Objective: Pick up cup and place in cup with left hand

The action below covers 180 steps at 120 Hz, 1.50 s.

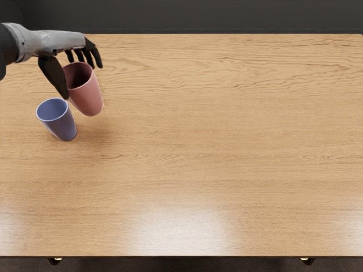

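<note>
So, nearest the camera is the front edge of the bench (181, 255), running straight across the bottom of the view. Two small dark fittings (55, 260) with yellowish bits poke out just below that edge, one toward each side, over the dark floor (181, 265). The top is light wood with wavy grain, and there's a pale glare across the near part.

All the action is over at the far left. The left arm (5, 48) comes in there, and the left hand (65, 42), grey on the back with black digits, has the pink cup (88, 96) pinched between thumb and fingers. The thumb (53, 75) lies along the cup's left side, and the fingers (97, 56) arch over by the far side of the rim. I can't see exactly where every fingertip meets the cup, fwiw. The pink one has its mouth up, and there's a soft shadow on the wood around its lower end. Its base looks lifted a little, but I can't tell how clear of the wood it is.

The blue cup (63, 126) stands mouth up on the wood, just beside the pink one, nearer the camera and further left. The pink cup is outside it, not nested in. Whether their sides touch, I can't tell from this angle. Behind the bench there's a dark grey backdrop (181, 14).
</note>
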Tool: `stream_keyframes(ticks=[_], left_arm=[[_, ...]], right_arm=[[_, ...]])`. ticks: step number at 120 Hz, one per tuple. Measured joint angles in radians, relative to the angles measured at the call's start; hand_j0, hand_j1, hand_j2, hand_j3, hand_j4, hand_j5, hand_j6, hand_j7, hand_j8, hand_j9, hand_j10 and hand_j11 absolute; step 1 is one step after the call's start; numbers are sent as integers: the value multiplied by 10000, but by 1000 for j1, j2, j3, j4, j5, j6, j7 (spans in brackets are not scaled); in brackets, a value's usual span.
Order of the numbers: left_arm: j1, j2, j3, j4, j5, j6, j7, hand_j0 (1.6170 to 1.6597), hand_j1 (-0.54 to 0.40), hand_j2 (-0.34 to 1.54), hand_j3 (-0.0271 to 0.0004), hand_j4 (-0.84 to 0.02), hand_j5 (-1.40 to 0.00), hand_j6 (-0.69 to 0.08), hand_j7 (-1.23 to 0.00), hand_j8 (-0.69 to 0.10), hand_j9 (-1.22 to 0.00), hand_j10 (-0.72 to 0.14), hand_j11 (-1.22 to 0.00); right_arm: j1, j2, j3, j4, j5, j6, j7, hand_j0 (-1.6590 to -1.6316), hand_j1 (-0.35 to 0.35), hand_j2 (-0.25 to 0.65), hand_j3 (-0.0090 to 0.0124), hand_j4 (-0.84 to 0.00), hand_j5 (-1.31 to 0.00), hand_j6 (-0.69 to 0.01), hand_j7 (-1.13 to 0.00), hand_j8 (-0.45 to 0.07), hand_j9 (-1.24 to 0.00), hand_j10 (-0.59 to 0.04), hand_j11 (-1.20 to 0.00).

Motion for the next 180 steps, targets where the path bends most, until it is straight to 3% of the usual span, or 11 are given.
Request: stream_keyframes(ticks=[58, 180], left_arm=[[13, 77, 5, 28, -3, -26, 0, 16581, -1385, 2717, 0, -4318, -5672, -4207, -5648, -3772, -5628, -4346, -5629], [15, 45, 39, 162, 34, -33, 0, 16580, -1258, 2522, 0, -4271, -5559, -4318, -5576, -3862, -5536, -4283, -5534]], right_arm=[[2, 0, 1, 5, 0, 0, 0, -16581, -3204, -48, 0, -239, -310, -239, -310, -238, -310, -238, -310], [3, 0, 2, 4, 0, 1, 0, -16581, -3203, -48, 0, -239, -311, -239, -311, -239, -311, -239, -311]])
